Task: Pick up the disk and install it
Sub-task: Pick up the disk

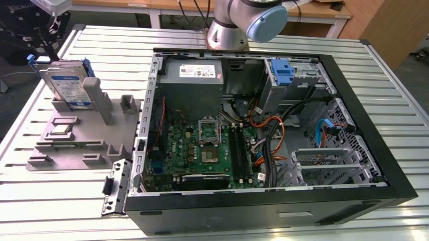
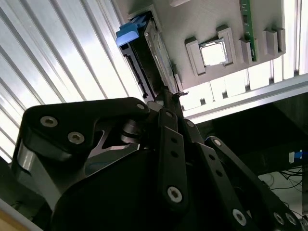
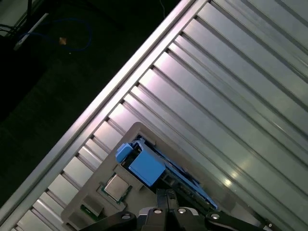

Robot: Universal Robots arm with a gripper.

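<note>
ribbed metal tabletop point(image 1: 87, 211) carries an open computer case point(image 1: 375, 165) with a blue bracket point(image 1: 285, 73) in its bay and, at the exterior view's left, a grey fixture point(image 1: 67, 150) holding a processor chip point(image 1: 62, 125). the disk point(image 1: 67, 85) stands on edge in that fixture, blue rail uppermost, long axis upright. the hand point(image 3: 166, 196) hovers just above it, fingertips drawn together, gripping nothing.

My arm point(image 1: 226, 27) is silver-grey tubing with a light-blue joint cap point(image 1: 266, 22). My gripper point(image 2: 169, 96) is black; its link bars point(image 2: 168, 154) carry round silver screws point(image 2: 174, 193).
</note>
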